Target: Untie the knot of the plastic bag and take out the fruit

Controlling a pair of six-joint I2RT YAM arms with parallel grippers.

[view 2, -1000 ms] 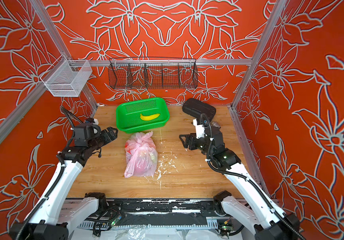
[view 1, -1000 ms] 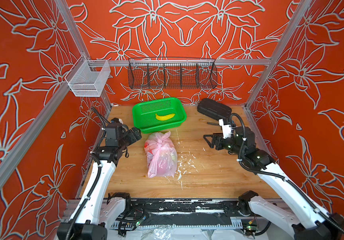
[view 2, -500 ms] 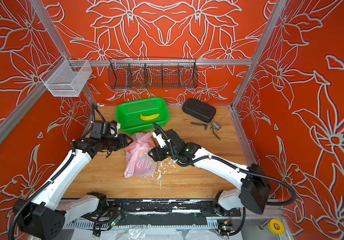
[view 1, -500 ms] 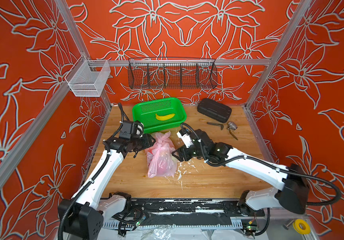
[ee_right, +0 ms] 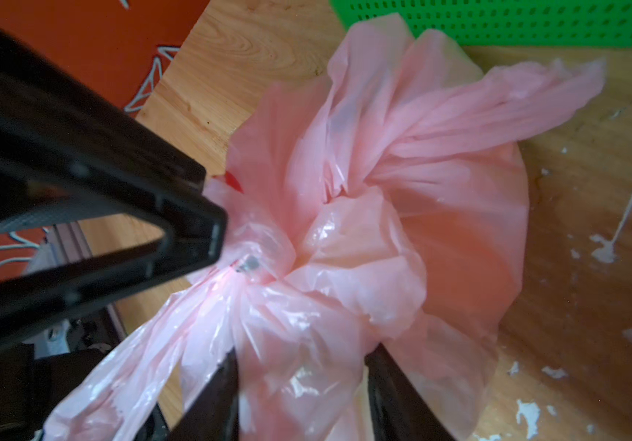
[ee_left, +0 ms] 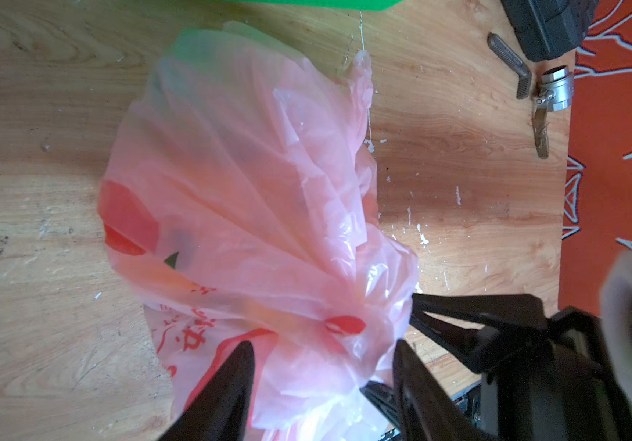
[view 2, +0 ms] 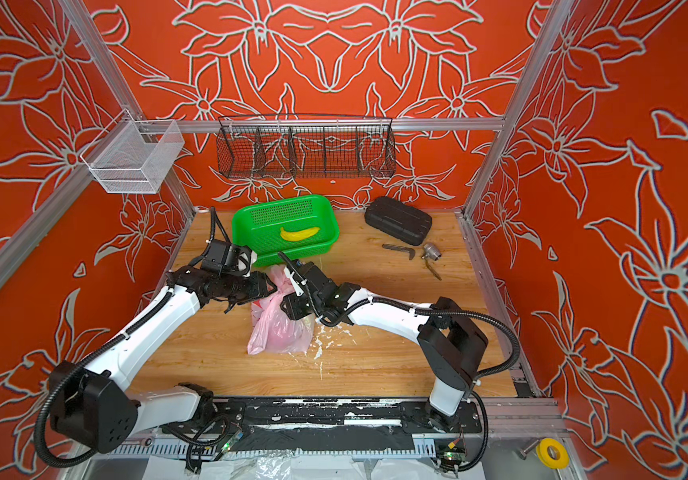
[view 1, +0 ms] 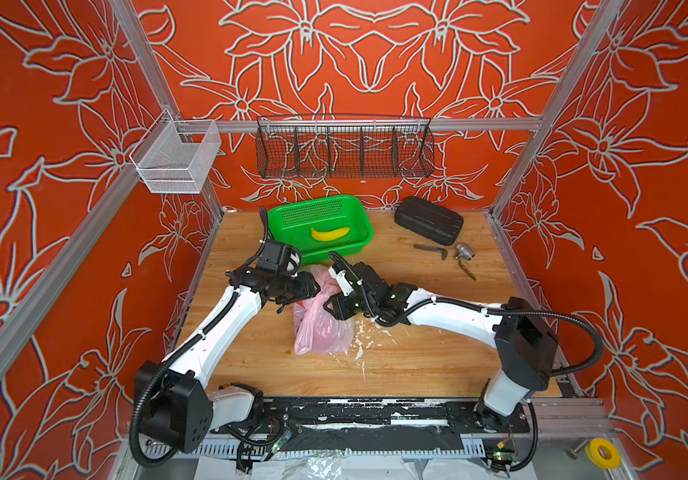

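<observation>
Wrist views are showing the knot (ee_right: 287, 263) sitting btw both grippers, bag (view 1: 321, 328) lying on table (view 1: 417, 357), length running toward near edge. The left gripper (ee_left: 322, 355) and right gripper (ee_right: 303, 366) are each half-open, straddling bunched plastic; grip unclear.

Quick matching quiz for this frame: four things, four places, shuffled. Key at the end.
1 banana
2 plastic bag
3 black case
4 black wire basket

a hung on the back rail
b in the green basket
c between left gripper and right gripper
d on the table, back right

Pairs: 1-b, 2-c, 3-d, 4-a
</observation>
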